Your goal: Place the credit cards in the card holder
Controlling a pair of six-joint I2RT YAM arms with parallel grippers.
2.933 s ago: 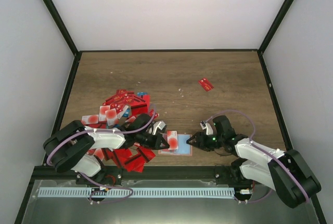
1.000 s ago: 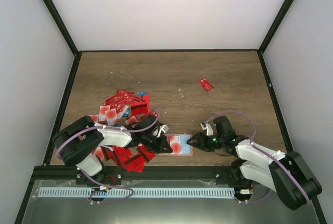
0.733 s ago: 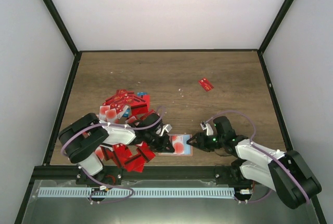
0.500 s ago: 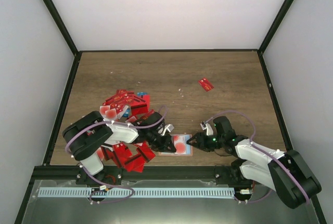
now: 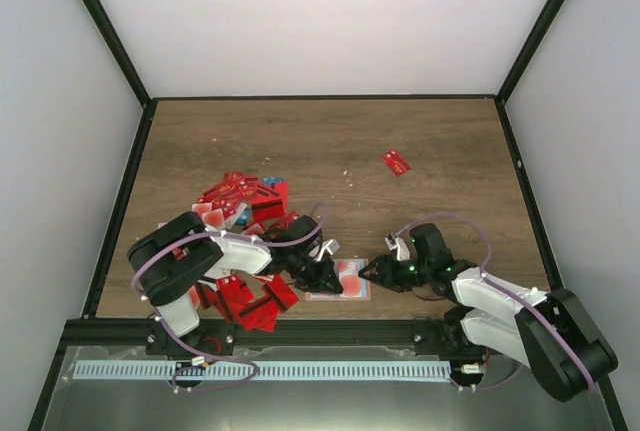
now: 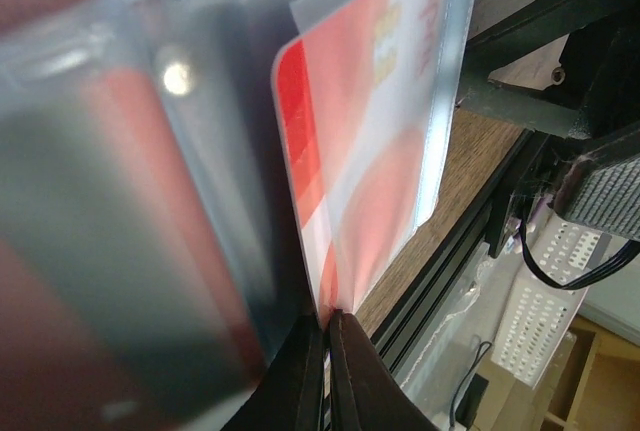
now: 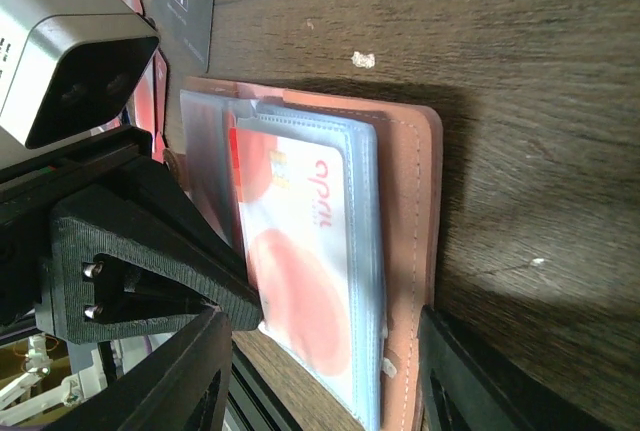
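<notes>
The left arm is folding back on itself at the near edge, its elbow bulging out leftward while the forearm is reaching low and to the right. The pile [image 5: 240,201] of mostly red cards is lying behind and to the left of the left claw [image 5: 325,273], spreading under the forearm. That claw [image 6: 327,326] is clenching the near corner of a pink-white card [image 6: 370,131] between its fingertips. The card's far end is sitting inside a clear sleeve of the holder [image 6: 200,151].

The holder [image 5: 350,279] is lying open on the counter [image 5: 440,151], directly between the two claws, its salmon cover [image 7: 410,201] showing beyond the sleeves.

The right arm is stretching low from the near right corner, its forearm pointing left with a cable arching over it. The right claw [image 5: 372,273] is meeting the holder's right end. Its jaws [image 7: 322,316] are standing apart, one at each side of that end. They are not pinching it.

A black card [image 7: 190,1] is lying beyond the holder from this claw. A lone red card [image 5: 396,161] is lying well behind it.
</notes>
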